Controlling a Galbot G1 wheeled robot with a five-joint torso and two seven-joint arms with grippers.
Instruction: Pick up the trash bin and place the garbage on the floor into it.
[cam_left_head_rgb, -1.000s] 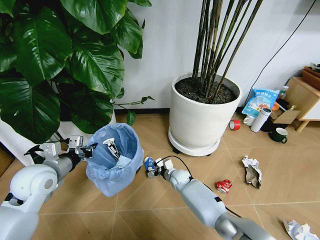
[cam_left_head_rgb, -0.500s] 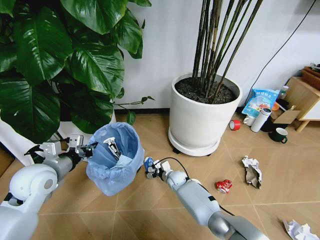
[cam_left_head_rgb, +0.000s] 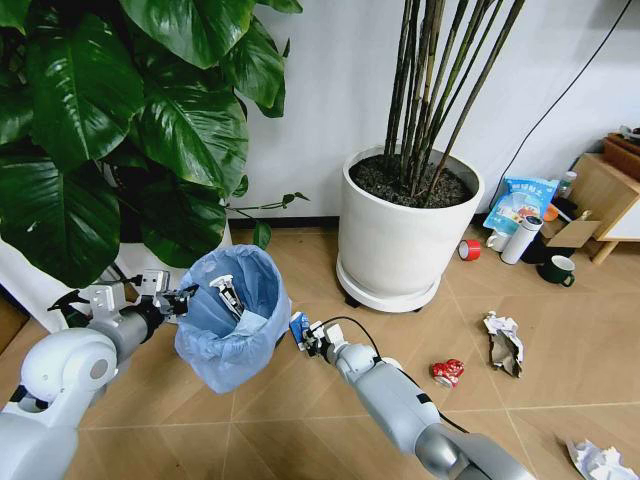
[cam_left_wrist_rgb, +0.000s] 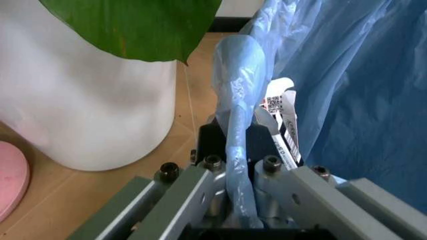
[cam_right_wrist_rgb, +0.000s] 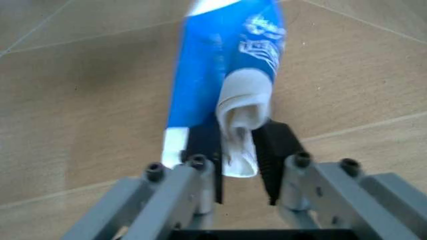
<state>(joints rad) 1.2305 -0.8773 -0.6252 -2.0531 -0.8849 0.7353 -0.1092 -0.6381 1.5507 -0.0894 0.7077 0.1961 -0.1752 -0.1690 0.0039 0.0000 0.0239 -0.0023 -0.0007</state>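
At far left of the head view, the left gripper (cam_left_head_rgb: 172, 297) was clamped on the rim of the trash bin (cam_left_head_rgb: 232, 332), holding the small round bin tilted above the tan floor tiles (cam_left_head_rgb: 300, 400). Its crinkly light-blue plastic liner sagged over the sides; a white lid and a dark thin wrapper lay inside. Left wrist view added detail: a twisted fold of blue liner (cam_left_wrist_rgb: 239, 150) pinched between the metal fingers (cam_left_wrist_rgb: 200, 185), black finger pads on either side of it, a white barcode label beside it, and the smooth white pot (cam_left_wrist_rgb: 80, 100) of the broad-leaf plant close by. Just right of the bin, the right gripper (cam_left_head_rgb: 308, 335) was closed on a small blue-white carton (cam_left_head_rgb: 298, 326), near the bin's side. Right wrist view showed what the head view could not: black ribbed pads (cam_right_wrist_rgb: 273, 145) squeezing the carton (cam_right_wrist_rgb: 227, 95), glossy blue print, one rolled white end poking toward the camera. Further right on the floor: big round white pot (cam_left_head_rgb: 400, 240) with thin dark stalks, crushed red can (cam_left_head_rgb: 447, 372), crumpled white paper wad (cam_left_head_rgb: 503, 340), another wad (cam_left_head_rgb: 598, 460) at the far-right corner.
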